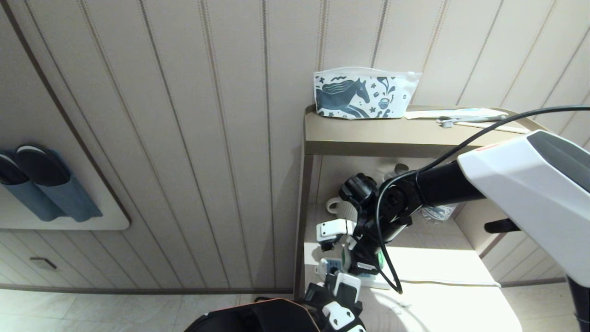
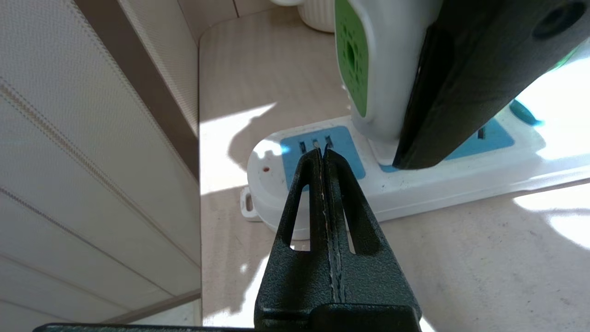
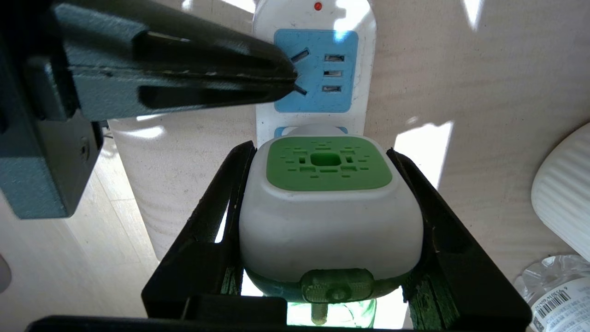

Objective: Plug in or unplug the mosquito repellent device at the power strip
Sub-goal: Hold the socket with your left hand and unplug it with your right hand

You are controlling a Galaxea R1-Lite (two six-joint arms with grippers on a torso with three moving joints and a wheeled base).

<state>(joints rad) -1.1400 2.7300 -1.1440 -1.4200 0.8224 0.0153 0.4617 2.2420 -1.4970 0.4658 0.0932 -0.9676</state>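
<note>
The white power strip (image 3: 313, 18) with light-blue socket faces lies on the lower shelf (image 1: 438, 304). The mosquito repellent device (image 3: 329, 207), white with a green vented top, stands on the strip's second socket face. My right gripper (image 3: 322, 152) is shut on the device, one black finger against each side. My left gripper (image 2: 322, 150) is shut and empty. Its tips rest at the end socket face (image 2: 341, 157) beside the device (image 2: 368, 69); I cannot tell whether they touch it. In the head view both grippers (image 1: 364, 258) (image 1: 331, 276) crowd over the strip (image 1: 325, 266).
A white ribbed mug (image 3: 562, 193) and a clear water bottle (image 3: 553, 295) stand behind the strip. The shelf unit's side panel (image 2: 152, 101) is close on the left. A horse-print pouch (image 1: 364, 94) and a toothbrush (image 1: 461, 121) lie on the top shelf. Slippers (image 1: 41, 184) hang at far left.
</note>
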